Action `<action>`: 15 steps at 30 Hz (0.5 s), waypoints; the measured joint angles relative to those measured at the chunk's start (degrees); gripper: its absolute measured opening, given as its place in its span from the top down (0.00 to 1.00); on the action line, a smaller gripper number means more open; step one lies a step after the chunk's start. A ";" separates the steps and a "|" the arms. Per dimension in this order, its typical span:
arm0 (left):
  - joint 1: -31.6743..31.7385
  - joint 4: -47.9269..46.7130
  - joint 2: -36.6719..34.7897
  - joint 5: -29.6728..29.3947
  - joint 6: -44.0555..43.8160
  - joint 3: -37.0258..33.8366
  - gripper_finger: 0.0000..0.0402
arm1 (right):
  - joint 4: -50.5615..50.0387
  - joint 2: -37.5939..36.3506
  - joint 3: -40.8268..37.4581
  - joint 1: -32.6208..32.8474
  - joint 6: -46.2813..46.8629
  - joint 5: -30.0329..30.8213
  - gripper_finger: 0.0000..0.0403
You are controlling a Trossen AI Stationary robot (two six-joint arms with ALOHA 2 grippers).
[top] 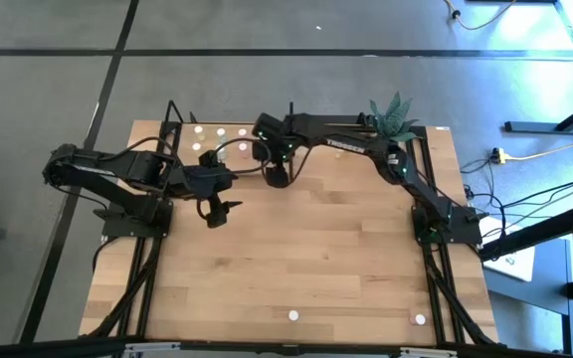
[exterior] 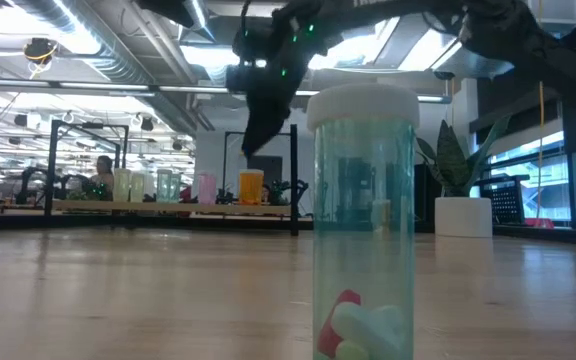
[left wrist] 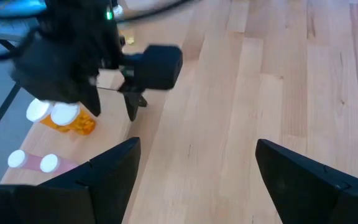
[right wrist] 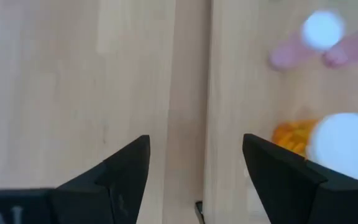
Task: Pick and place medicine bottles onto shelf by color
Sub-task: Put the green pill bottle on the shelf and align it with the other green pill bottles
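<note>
My right arm [top: 351, 147] reads TROSSEN; both grippers, left [left wrist: 194, 165] and right [right wrist: 196, 163], released over the table [top: 296, 259]

Clear glossy plastic bottle [exterior: 363, 225], matt wood tbl [top: 296, 259].

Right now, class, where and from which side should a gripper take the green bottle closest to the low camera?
The green bottle stands upright and alone: come from above, closing across its round body just under the white cap.
</note>
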 joint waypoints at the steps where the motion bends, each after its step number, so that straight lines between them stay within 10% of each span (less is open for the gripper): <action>1: 0.00 -0.01 0.00 0.01 0.00 0.00 0.22 | 0.11 -0.75 0.00 0.21 0.29 0.04 0.36; 15: 0.00 0.02 0.00 0.00 -0.54 0.00 0.22 | -5.20 -17.09 -0.02 5.85 2.26 13.08 0.36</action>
